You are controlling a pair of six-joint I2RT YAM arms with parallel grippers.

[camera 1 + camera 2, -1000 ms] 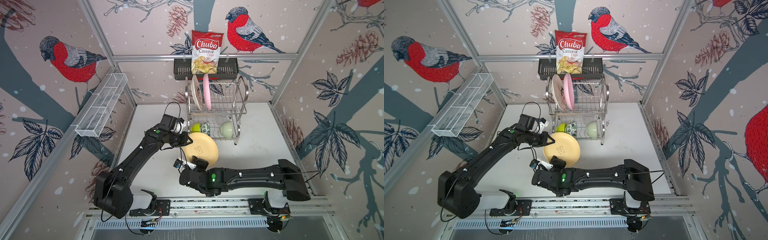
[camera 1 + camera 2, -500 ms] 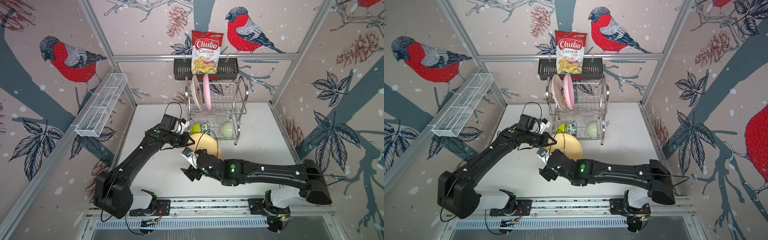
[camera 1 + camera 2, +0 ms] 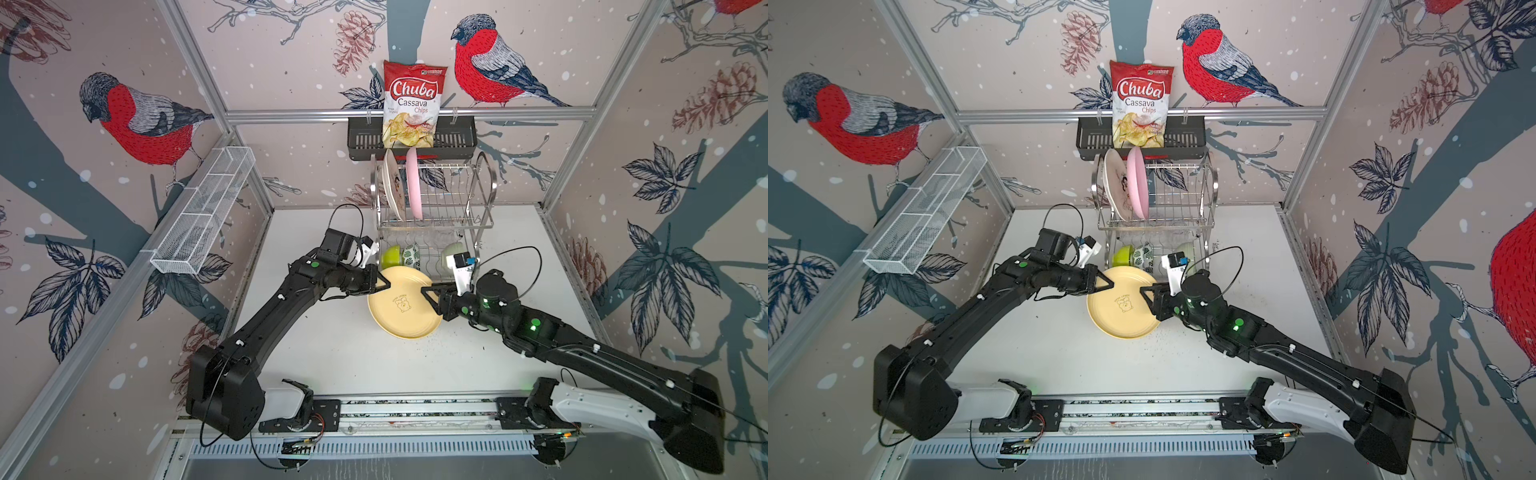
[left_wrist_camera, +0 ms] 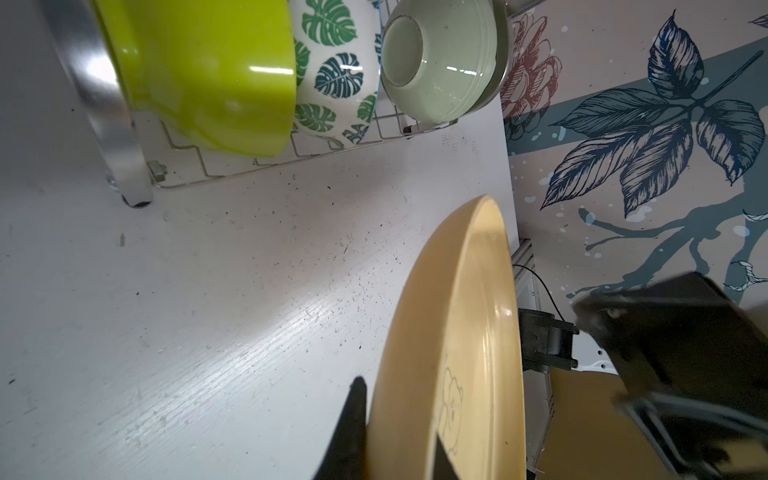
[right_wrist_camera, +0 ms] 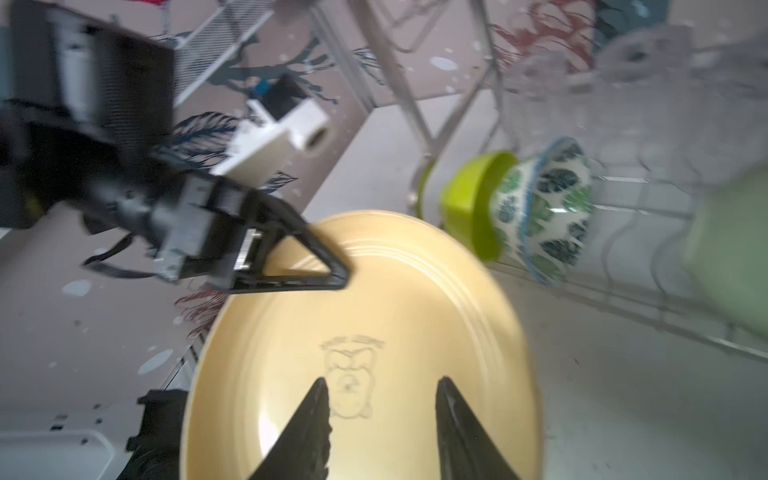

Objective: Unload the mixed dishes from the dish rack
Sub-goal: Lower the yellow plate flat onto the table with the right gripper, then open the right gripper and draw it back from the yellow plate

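My left gripper [image 3: 380, 284] [image 4: 399, 411] is shut on the left rim of the tan plate [image 3: 405, 303] [image 3: 1125, 305] [image 4: 457, 311], holding it tilted in front of the dish rack [image 3: 486, 183]. My right gripper [image 3: 428, 293] [image 5: 383, 384] is at the plate's right edge, open, with both fingers over the plate's face and nothing between them. On the rack's upper tier a cream plate [image 3: 392, 187] and a pink plate [image 3: 413, 187] stand upright. The lower tier holds a lime bowl [image 4: 199, 70], a leaf-patterned bowl [image 4: 336, 70] and a pale green bowl [image 4: 440, 62].
A chips bag [image 3: 413, 104] sits in a black basket [image 3: 455, 139] on the back wall above the rack. A long white mesh tray [image 3: 203, 216] hangs on the left wall. The arms' base rail [image 3: 415, 409] runs along the front edge.
My right arm has swung from the plate's near-left side round to its right edge. My left gripper has kept its hold on the plate, which has shifted slightly.
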